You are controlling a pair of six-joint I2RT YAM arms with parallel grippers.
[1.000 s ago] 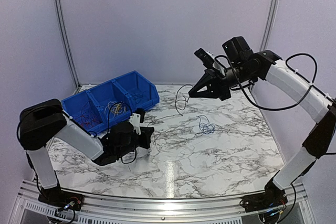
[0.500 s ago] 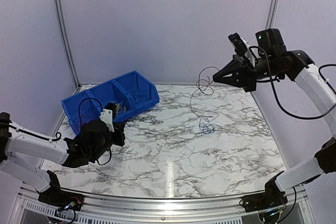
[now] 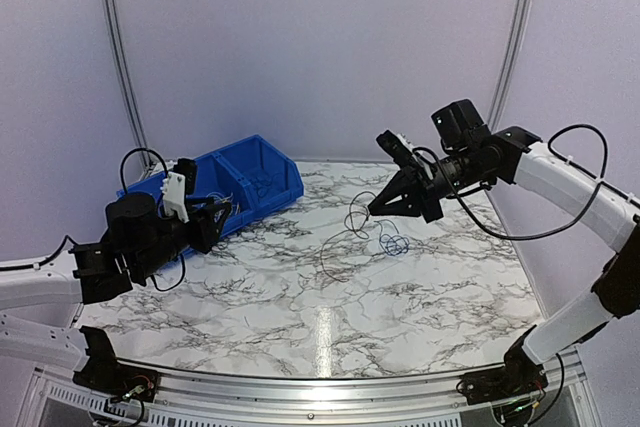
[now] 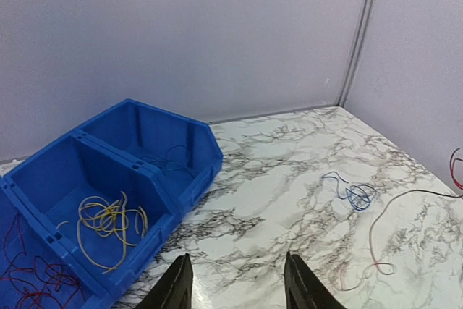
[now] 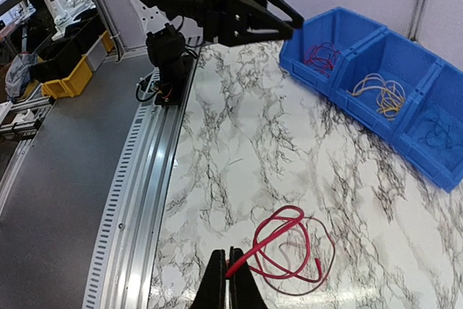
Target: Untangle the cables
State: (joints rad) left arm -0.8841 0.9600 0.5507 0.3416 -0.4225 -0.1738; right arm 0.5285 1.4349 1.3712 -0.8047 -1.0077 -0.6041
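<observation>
While the right gripper (image 5: 230, 267) is pinching a red cable (image 5: 289, 245) between fingers pressed tightly together, most of the sorting is looking finished. That cable is hanging in loose loops above the far right part of the worktop (image 3: 330, 337). Its thin tail seems to be trailing down onto the marble toward the middle.

A small blue cable (image 4: 352, 195) is lying in a clump on the worktop a little right of centre, just beside the hanging loops. In the left wrist view it is sitting apart from the red strand, so the two are probably no longer knotted together.

The bin (image 4: 205, 164) is standing at the far left corner, and each of its three compartments is holding one colour. Yellow cables (image 4: 105, 216) are resting in the middle one, a red heap (image 4: 29, 276) in the nearest, and a few dark bluish strands (image 4: 170, 158) in the farthest.

The left gripper (image 4: 237, 271) is hovering by the bin's near side with its fingers spread and nothing between them.

Judging from this, only two pieces are remaining outside the bin. The held red cable is waiting to go to the red compartment and the blue clump to the bluish one. No mixed bundle is showing anywhere on the worktop, so the task is nearing its end.
</observation>
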